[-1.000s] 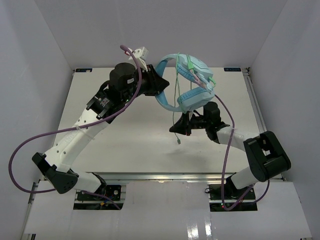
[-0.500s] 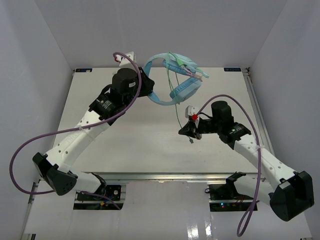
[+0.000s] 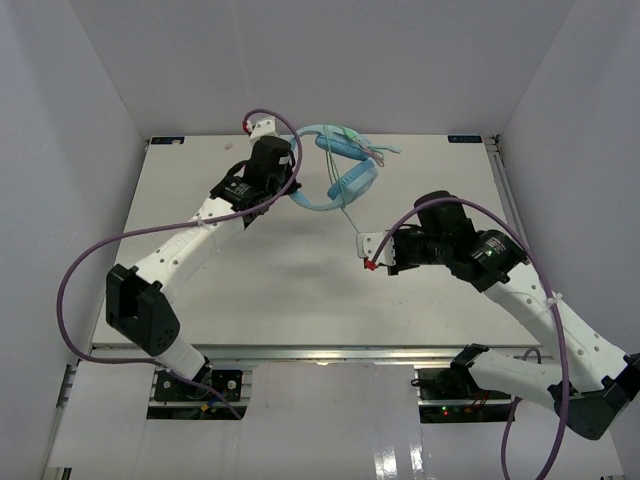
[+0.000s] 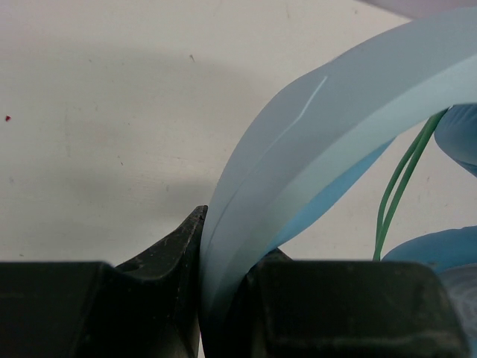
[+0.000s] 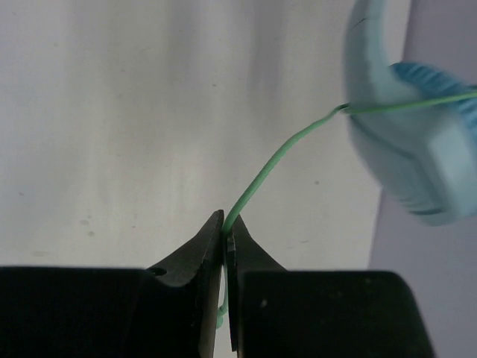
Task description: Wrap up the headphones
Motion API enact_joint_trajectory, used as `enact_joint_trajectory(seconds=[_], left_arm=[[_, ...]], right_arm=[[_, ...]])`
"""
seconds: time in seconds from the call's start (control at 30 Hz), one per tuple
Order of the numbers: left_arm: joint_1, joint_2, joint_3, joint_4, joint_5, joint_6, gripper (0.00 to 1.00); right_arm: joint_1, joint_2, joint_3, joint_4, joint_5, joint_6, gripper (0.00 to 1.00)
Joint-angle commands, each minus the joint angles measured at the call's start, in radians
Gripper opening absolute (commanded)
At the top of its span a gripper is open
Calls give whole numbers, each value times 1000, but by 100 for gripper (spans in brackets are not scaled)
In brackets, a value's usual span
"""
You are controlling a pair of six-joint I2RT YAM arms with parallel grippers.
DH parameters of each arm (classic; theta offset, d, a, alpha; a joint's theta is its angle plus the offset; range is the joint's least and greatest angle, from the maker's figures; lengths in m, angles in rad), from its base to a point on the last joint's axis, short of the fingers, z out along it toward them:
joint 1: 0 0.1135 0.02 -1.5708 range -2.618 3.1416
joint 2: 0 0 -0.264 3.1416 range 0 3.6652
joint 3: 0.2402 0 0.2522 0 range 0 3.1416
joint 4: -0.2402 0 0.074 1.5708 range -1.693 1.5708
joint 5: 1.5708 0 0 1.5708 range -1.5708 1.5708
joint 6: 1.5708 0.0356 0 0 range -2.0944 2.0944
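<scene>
Holding the headphones [image 3: 345, 170] up over the far edge of the counter [image 3: 250, 300], a little right of its middle, seemingly clear of the surface. Pinched by the headband [image 4: 313, 149] in the left gripper [image 4: 232, 242], jaws closed tight on the pale blue band where it passes between them. Probably gripped there to leave the ear cup [image 5: 417, 149] and the span of the band free as a form for winding on. Already looped with some green strands across the cups in the overhead view, and two more beside the band in the left wrist view.

Trailing from the lower cup toward the middle of the counter, the thin green cable [image 5: 272, 171]. Nipped between the tips of the right gripper [image 5: 226, 233], clamped on it with a short tail dangling below. Drawn in a gentle curve rather than taut, likely to avoid tugging at the cup.

Judged to be mid-wrap, with little free length left. Next, probably carrying the cable round the band for another turn, then tucking the end. Worth watching for slip through such narrow tips.
</scene>
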Motion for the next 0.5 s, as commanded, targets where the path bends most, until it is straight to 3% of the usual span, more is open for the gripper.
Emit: enact_joint_trajectory(seconds=[0.0, 0.17, 0.33, 0.47], left_arm=[[-3, 53, 10, 40, 71, -1, 0], [-8, 151, -5, -1, 220, 48, 0], [-37, 194, -27, -19, 335, 94, 0], [-56, 220, -34, -43, 508, 178, 0]], right_arm=[[92, 33, 115, -13, 366, -186, 8], [181, 69, 120, 95, 564, -311, 8], [214, 80, 29, 252, 591, -404, 8], [241, 86, -52, 369, 585, -511, 8]])
